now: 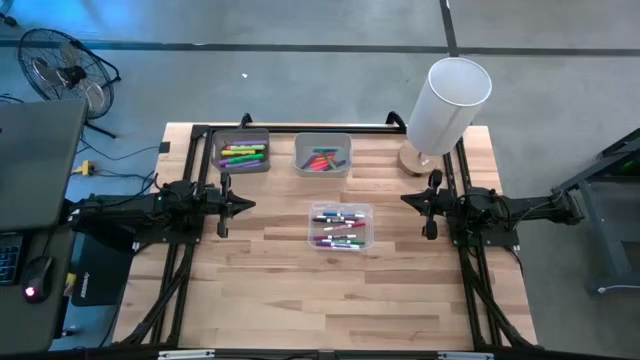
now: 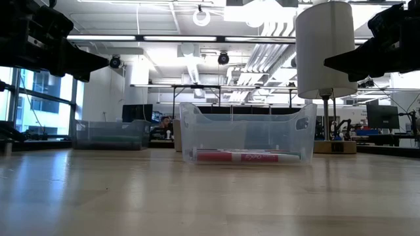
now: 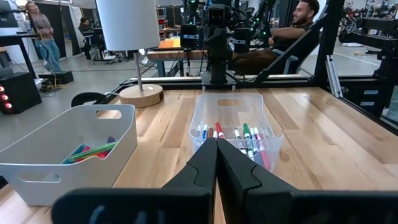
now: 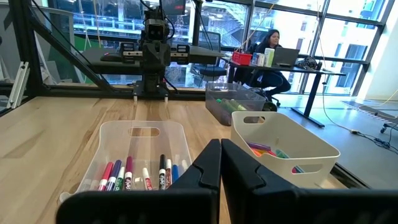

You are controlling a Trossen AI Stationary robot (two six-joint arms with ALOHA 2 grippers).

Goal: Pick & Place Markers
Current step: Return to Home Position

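With all the markers [image 1: 338,228] inside the three bins [image 1: 322,138] and none loose on the table [image 1: 300,290], you look finished; left gripper [image 1: 248,205] and right gripper [image 1: 406,200] sit clenched, empty.

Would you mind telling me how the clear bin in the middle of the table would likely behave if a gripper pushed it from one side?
The clear bin looks thin-walled and light, so it would probably slide easily on the smooth wooden table. Its low, wide shape makes tipping unlikely. The loose markers lying inside would likely roll and shift.
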